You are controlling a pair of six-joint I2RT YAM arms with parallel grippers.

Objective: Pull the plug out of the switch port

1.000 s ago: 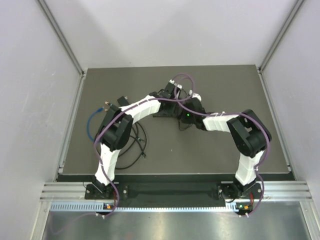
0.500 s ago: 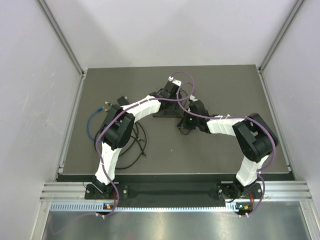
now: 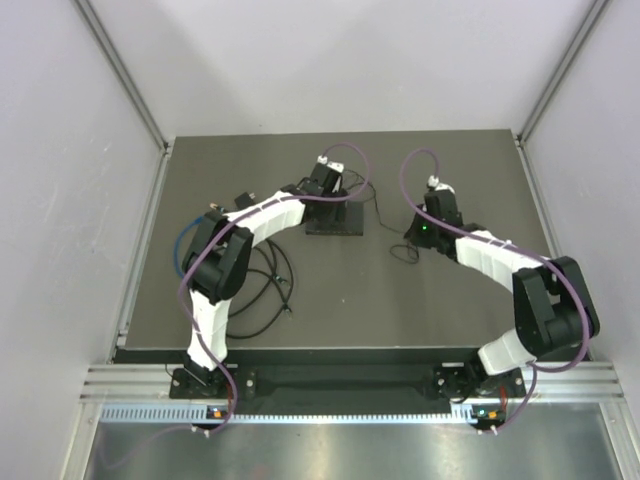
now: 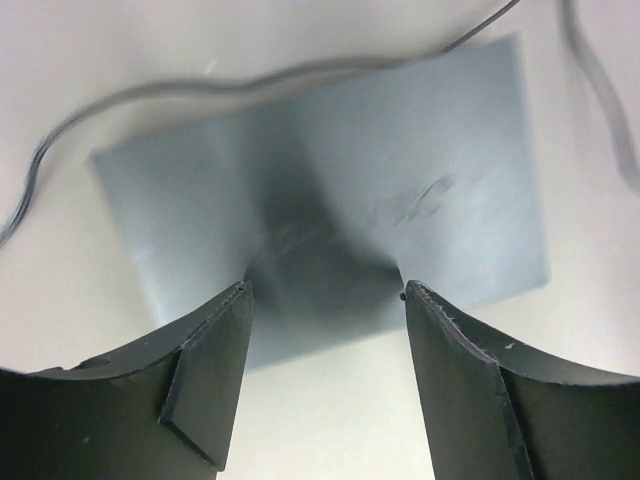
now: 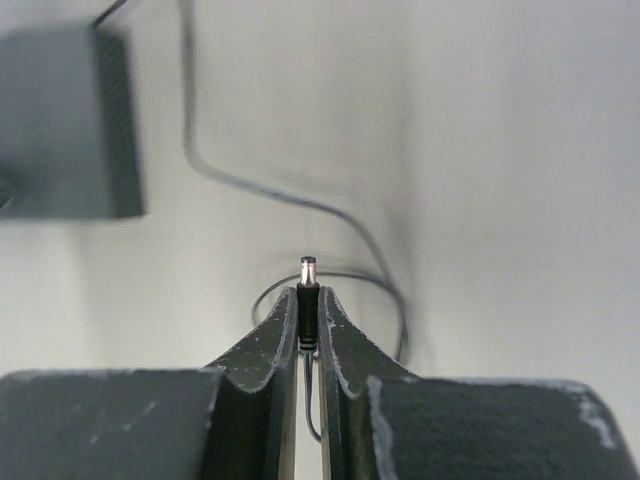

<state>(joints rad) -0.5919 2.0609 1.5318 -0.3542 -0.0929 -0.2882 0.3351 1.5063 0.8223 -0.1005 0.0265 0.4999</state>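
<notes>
boxes: one flat black box (image 4: 400, 180), kinda blurry
plugs: one plug (image 5: 308, 272), clear of the box
left pincer (image 4: 325, 290): apart, over box
right pincer (image 5: 308, 300): clamped on plug
port: can't make it out

Black box (image 5: 60, 120) blurred and cut off at left edge, its socket seemingly hidden.

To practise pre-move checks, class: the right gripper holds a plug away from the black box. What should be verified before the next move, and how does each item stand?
1. Small black barrel plug with silver tip held in right gripper: ok.
2. Plug clear of flat matte black rectangular box: ok.
3. Left gripper open over box: ok.
4. Left fingers off box: cannot tell.
5. Thin black cable slack: ok.
</notes>
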